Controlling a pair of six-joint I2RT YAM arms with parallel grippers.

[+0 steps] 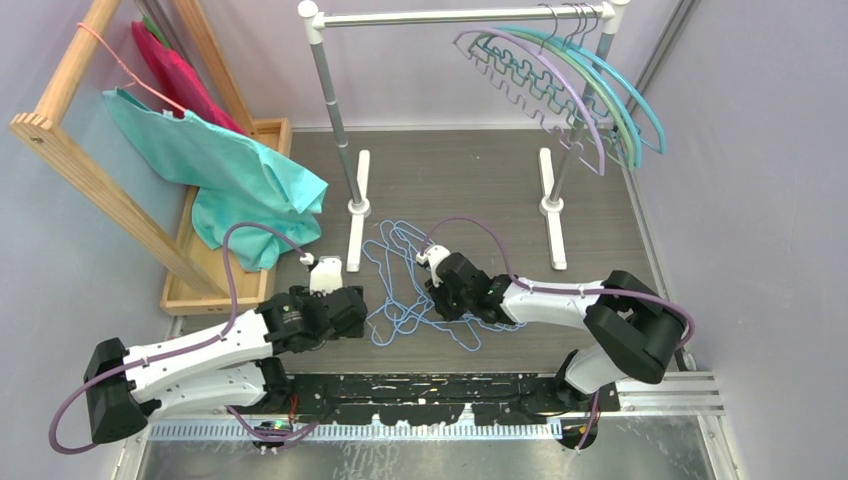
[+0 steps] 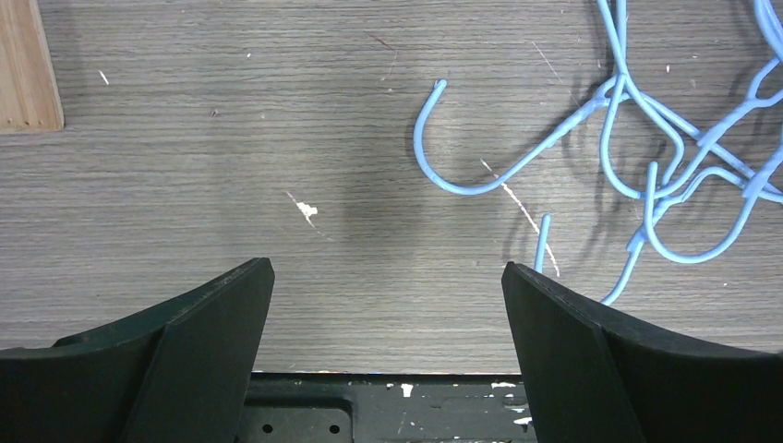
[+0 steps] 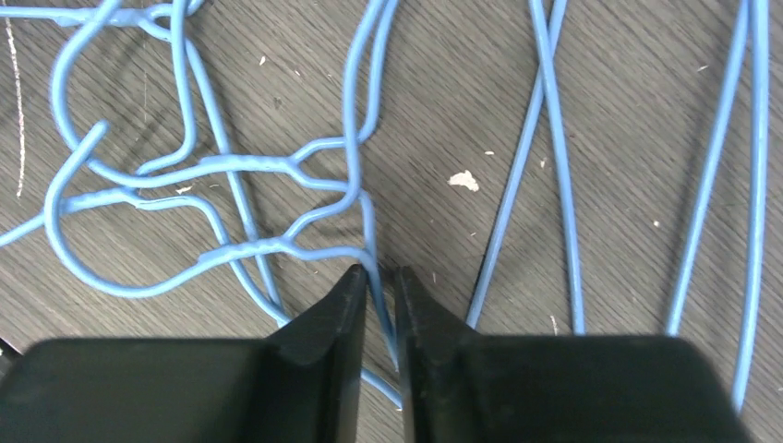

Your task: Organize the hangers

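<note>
Black jaws of the right gripper [image 3: 379, 273] stand narrowed to a slit around one strand of the tangled light-blue wire hangers [image 3: 249, 164] lying on the grey wood-grain worktop [image 3: 628, 138]; I cannot tell whether they truly pinch it. Jaws of the left gripper [image 2: 386, 266] gape wide over bare worktop beside the tangle, holding nothing. Arched purple, green and teal plastic hangers [image 1: 560, 75] hang on the silver metal rail [image 1: 450, 17].

Plain light-blue wire hangers [image 3: 245, 164]; grey-brown worktop [image 1: 470, 170] with fine wood grain and pale flecks. On the silver-grey rail [image 1: 450, 17], arched hangers [image 1: 530, 75] in lilac, pale green and teal, bars notched in a zigzag. Teal garment [image 1: 240, 175] on a thin pink hanger [image 1: 128, 75]. Matt black: left tool [image 2: 388, 277] and right tool [image 3: 380, 281].
</note>
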